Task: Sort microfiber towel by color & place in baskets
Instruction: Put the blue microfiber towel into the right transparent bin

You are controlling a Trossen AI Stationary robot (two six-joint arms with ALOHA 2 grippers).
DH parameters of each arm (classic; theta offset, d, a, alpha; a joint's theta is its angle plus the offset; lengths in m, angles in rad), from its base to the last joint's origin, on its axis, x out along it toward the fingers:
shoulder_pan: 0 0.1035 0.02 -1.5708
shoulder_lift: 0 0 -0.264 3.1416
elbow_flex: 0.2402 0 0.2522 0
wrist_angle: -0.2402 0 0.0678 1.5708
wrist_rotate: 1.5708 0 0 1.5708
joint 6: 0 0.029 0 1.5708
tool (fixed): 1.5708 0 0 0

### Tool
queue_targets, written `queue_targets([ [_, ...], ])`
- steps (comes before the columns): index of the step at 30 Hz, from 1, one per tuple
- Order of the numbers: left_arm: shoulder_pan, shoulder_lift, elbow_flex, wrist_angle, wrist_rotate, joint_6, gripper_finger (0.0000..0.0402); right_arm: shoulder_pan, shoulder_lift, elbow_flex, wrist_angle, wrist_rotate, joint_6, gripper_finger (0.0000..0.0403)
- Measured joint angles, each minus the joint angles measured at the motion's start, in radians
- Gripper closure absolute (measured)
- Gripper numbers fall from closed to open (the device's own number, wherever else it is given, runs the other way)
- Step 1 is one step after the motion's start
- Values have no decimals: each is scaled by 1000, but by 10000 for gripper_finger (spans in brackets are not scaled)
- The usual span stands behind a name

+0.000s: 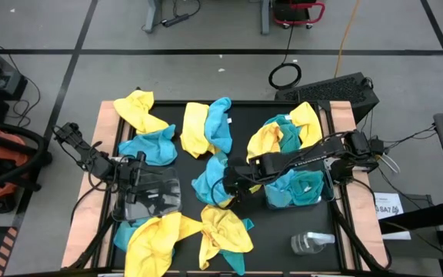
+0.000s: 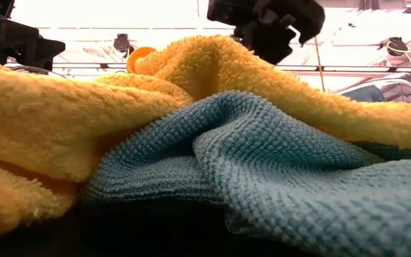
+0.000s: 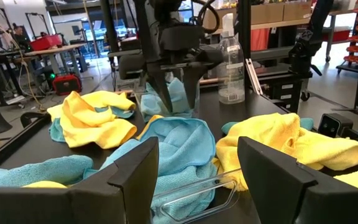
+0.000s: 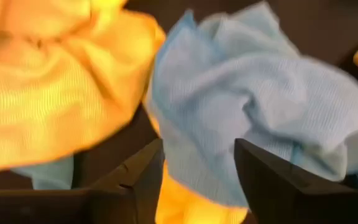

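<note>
We take the blue towel (image 1: 210, 181) at the middle of the tabletop (image 1: 244, 115) as our landmark. The right pincer (image 1: 233, 187) hangs just over its edge, on the side nearer the right basket (image 1: 298, 188), which already has blue cloth in it. In the right wrist view the towel (image 4: 253, 99) lies straight ahead of the two spread fingers (image 4: 135, 180) and slightly below them — bunched in a heap, so we cannot name a long axis. The fingers stand apart and hold nothing; we cannot tell whether they touch the cloth. The right arm is clearly the nearer one, so we judge the pick is its job: drop down, then close on a fold.

The left pincer (image 1: 141, 173) waits well to the other side of the towel, spread and empty — over the left basket (image 1: 148, 201). More yellow and blue towels lie scattered round our landmark.
</note>
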Motion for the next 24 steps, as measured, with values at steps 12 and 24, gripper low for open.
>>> queue_targets([
  [12,0,0,0,0,0,0,176,-3,150,0,154,-28,14,116],
  [24,0,0,0,0,0,0,176,-23,166,0,228,8,9,197],
])
